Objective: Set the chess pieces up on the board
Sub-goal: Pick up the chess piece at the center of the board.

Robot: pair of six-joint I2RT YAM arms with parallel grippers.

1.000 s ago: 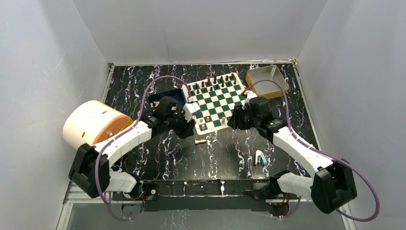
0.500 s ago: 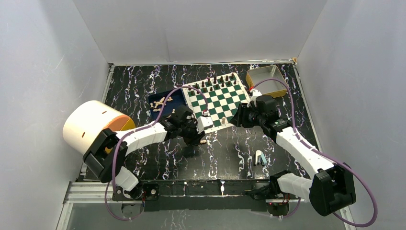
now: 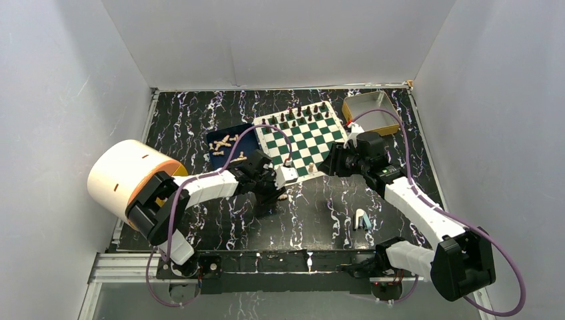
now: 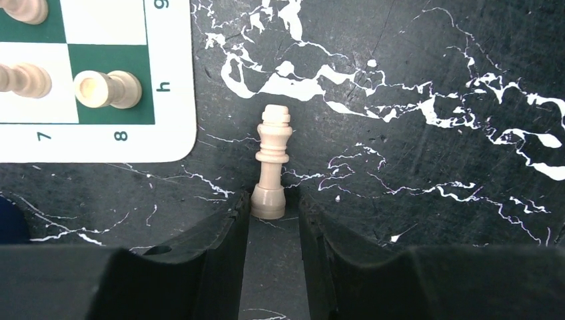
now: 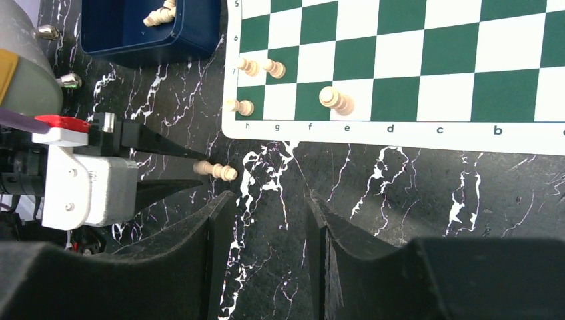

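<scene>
1. Elbow bent, the left arm (image 3: 206, 187) reaches low over the table (image 4: 413, 173), with the left claw (image 4: 272, 200) just off the corner of the board (image 4: 174, 40)
2. A cream chess piece (image 4: 273, 157) lies flat on the table, its base between the fingertips; the jaws stand narrowly apart, not clamped
3. The right claw (image 5: 268, 200) hovers beside the board's edge, jaws apart, holding nothing

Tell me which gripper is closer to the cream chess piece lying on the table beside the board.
Left. The left gripper straddles the base of the cream piece; the right gripper sits apart from it, open, by the edge of the board.
</scene>
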